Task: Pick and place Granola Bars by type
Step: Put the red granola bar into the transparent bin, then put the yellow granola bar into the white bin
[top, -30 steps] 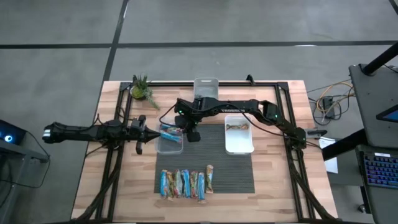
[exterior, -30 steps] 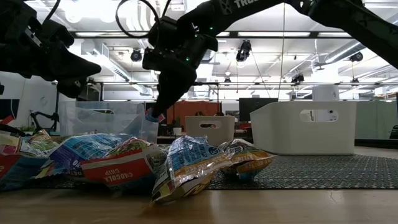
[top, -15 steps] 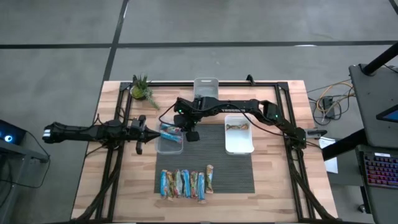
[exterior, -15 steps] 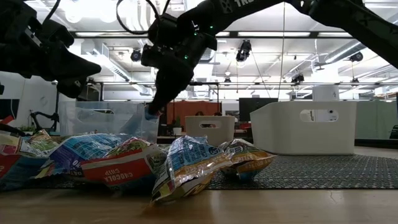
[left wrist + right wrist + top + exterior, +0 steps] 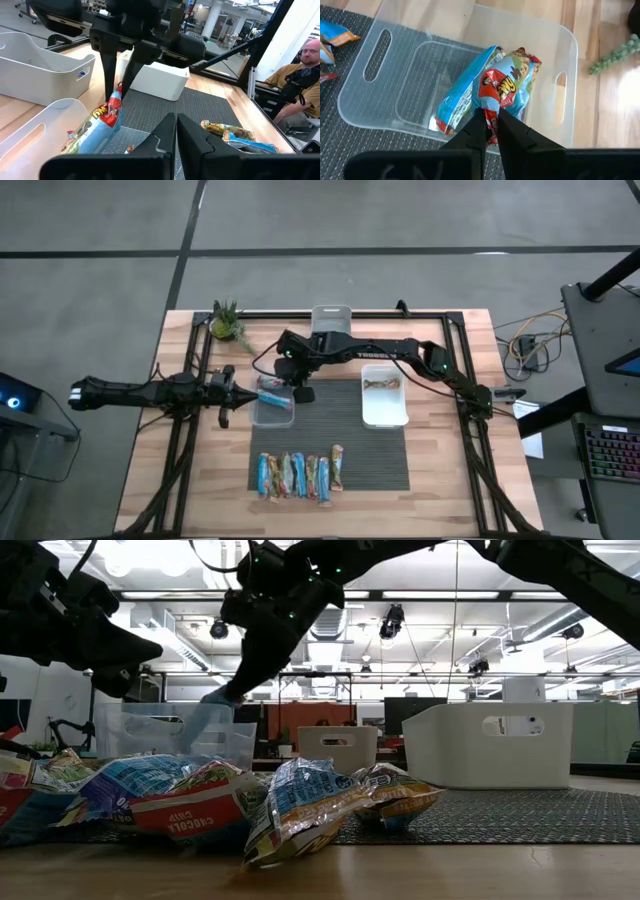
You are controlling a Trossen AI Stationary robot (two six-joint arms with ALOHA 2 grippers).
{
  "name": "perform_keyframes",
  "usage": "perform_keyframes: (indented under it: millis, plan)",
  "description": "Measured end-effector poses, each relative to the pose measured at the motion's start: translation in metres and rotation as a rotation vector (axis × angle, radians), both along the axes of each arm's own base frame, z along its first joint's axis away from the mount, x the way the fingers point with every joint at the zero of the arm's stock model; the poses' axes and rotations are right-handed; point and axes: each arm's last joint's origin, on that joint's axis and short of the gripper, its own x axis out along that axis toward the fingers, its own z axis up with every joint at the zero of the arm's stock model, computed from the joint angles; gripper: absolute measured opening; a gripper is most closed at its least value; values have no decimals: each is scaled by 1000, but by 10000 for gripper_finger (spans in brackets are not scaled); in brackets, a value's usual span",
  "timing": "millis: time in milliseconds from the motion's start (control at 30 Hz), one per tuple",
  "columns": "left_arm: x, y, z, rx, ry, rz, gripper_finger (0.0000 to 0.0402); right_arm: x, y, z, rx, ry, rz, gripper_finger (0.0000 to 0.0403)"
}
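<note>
Your right gripper [image 5: 491, 126] has its fingers pinched on a blue granola bar [image 5: 506, 86] over the clear bin [image 5: 390, 35]. Your left gripper [image 5: 232, 392] waits clenched beside that bin.

right gripper [image 5: 490, 116] shifted left (clamped), blue bar [image 5: 507, 87] lifted

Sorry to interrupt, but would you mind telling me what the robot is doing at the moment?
It is sorting granola bars into bins. The right claw is shut on the end of a blue-wrapped bar and holds it over the clear bin, where another blue bar already lies. The left claw, shut and empty, waits beside that bin. One bar is in the white bin, and a row of bars is on the dark mat, not yet sorted.
</note>
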Motion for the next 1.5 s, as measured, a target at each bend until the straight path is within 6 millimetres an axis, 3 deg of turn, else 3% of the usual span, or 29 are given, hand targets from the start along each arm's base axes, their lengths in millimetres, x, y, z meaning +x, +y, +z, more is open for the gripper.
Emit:
perform_keyframes:
  millis: [400, 800, 1033, 1200, 1433, 1500]
  plan:
    - [0, 0, 0, 0, 0, 0, 0, 4, 0, 2, 10, -55, 2, 37]
    - [0, 0, 0, 0, 0, -1, 0, 11, 1, -7, 110, -74, -38, 180]
    - [0, 0, 0, 0, 0, -1, 0, 10, 1, -7, 98, -61, -50, 206]
    - [0, 0, 0, 0, 0, 0, 0, 4, 1, -4, 40, -27, -38, 173]
    - [0, 0, 0, 0, 0, 0, 0, -5, 2, 5, 7, 23, -6, 33]
    - [0, 0, 0, 0, -1, -1, 0, -8, 3, 9, 8, 27, -5, 17]
